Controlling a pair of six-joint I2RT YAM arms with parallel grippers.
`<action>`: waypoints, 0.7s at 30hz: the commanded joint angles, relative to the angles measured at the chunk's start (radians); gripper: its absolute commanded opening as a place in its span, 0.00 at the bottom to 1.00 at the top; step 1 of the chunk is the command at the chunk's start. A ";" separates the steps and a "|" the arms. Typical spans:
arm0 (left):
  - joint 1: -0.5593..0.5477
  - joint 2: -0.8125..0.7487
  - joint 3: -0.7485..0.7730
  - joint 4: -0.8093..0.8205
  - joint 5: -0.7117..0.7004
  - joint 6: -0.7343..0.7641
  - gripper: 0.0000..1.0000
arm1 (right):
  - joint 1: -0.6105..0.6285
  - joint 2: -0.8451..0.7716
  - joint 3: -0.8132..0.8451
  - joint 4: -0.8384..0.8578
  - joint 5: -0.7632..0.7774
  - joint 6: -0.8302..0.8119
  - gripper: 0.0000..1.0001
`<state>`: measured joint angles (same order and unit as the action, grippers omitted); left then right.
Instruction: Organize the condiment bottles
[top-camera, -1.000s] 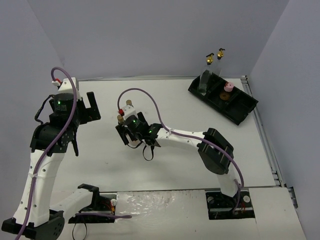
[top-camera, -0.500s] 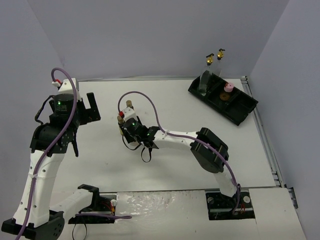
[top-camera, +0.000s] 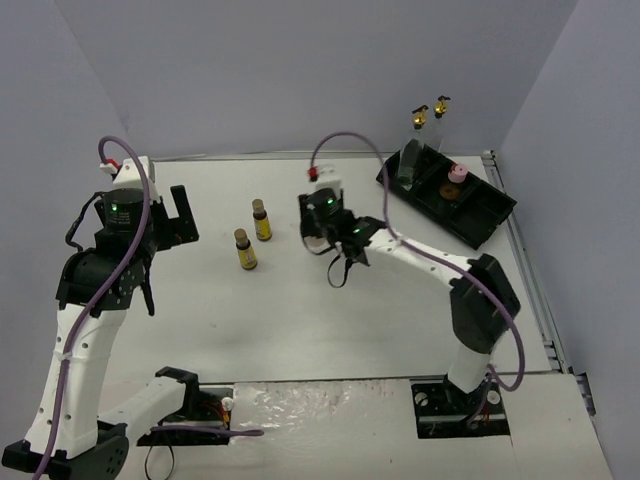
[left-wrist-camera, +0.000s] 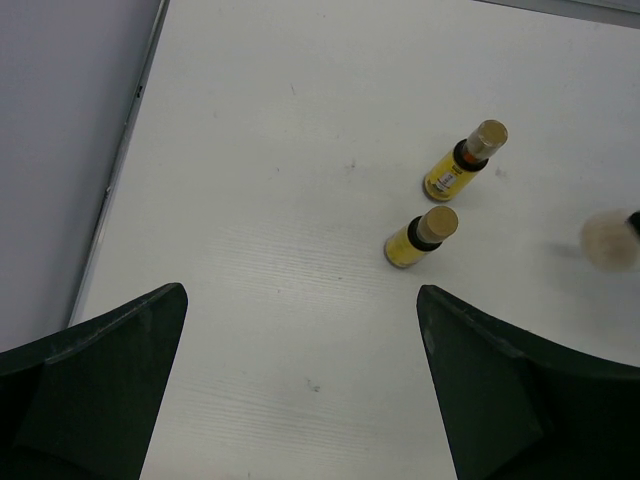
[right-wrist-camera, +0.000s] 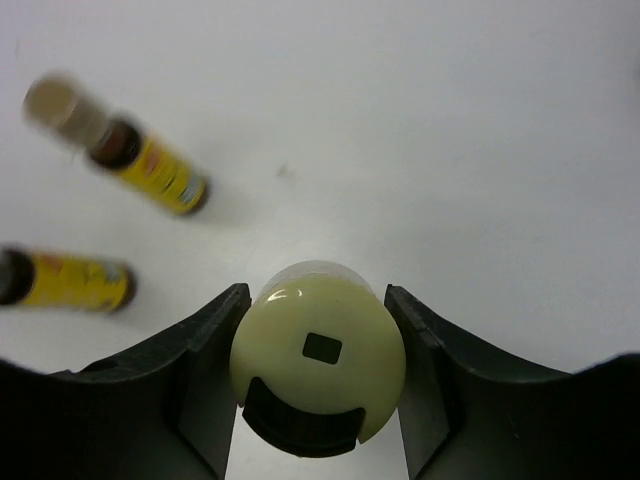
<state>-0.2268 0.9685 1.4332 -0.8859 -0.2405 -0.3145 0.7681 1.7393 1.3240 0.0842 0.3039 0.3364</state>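
Note:
My right gripper (right-wrist-camera: 318, 370) is shut on the cream-capped bottle (right-wrist-camera: 318, 350), one finger pressed to each side of its cap, above the bare table. In the top view this gripper (top-camera: 318, 232) hangs mid-table, to the right of two amber brown-capped bottles (top-camera: 261, 219) (top-camera: 244, 249) that stand upright. The left wrist view shows the same amber pair (left-wrist-camera: 465, 160) (left-wrist-camera: 421, 236). My left gripper (left-wrist-camera: 300, 400) is open and holds nothing, left of them. A pink-capped bottle (top-camera: 457, 175) and two tall spouted glass bottles (top-camera: 418, 120) (top-camera: 441, 106) are at the black tray.
The black compartmented tray (top-camera: 478, 217) lies slanted at the far right corner, against the wall. A metal rail (top-camera: 530, 270) runs along the table's right edge. The right arm's purple cable (top-camera: 345, 135) arches above the table's middle.
My right gripper has shut on the cream-capped bottle beside the amber pair and carried it right and farther back. The amber bottles now stand uncovered. The left arm has stayed put.

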 joint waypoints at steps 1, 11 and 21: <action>0.010 -0.016 0.061 0.041 -0.013 0.017 0.97 | -0.306 -0.188 -0.017 -0.007 -0.017 0.095 0.00; 0.015 -0.011 0.020 0.088 0.015 -0.008 0.97 | -0.645 -0.150 0.025 -0.043 -0.116 0.186 0.00; 0.015 -0.006 -0.018 0.130 0.041 -0.025 0.97 | -0.712 -0.018 0.074 0.015 -0.027 0.191 0.00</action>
<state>-0.2184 0.9627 1.3971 -0.8363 -0.2136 -0.3254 0.0705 1.6977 1.3307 0.0023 0.2285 0.5090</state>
